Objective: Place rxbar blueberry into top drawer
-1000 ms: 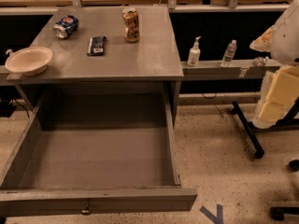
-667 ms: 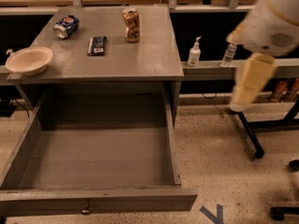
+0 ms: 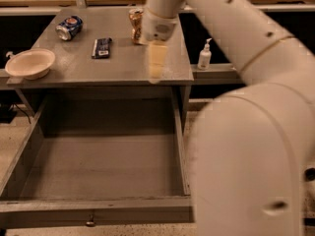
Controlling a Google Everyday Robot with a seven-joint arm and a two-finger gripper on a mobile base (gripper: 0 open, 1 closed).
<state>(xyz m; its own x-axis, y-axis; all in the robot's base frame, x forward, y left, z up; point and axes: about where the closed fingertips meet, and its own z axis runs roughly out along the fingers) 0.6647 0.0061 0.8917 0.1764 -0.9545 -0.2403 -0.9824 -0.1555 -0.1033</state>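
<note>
My gripper [image 3: 157, 62] hung over the right front of the desk [image 3: 74, 70]; I could not tell whether it was open or closed. The rxbar blueberry [image 3: 102, 47] lay flat to its left, above the open top drawer [image 3: 98, 211]. Reaching across, I risked toppling the orange-brown can [image 3: 134, 26] beside my wrist.

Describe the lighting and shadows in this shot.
Camera view: warm, even light on the desk top; the open top drawer darkens toward its back, under the desk; the rxbar blueberry reads dark on grey; the gripper hangs pale over the desk's front right edge.
</note>
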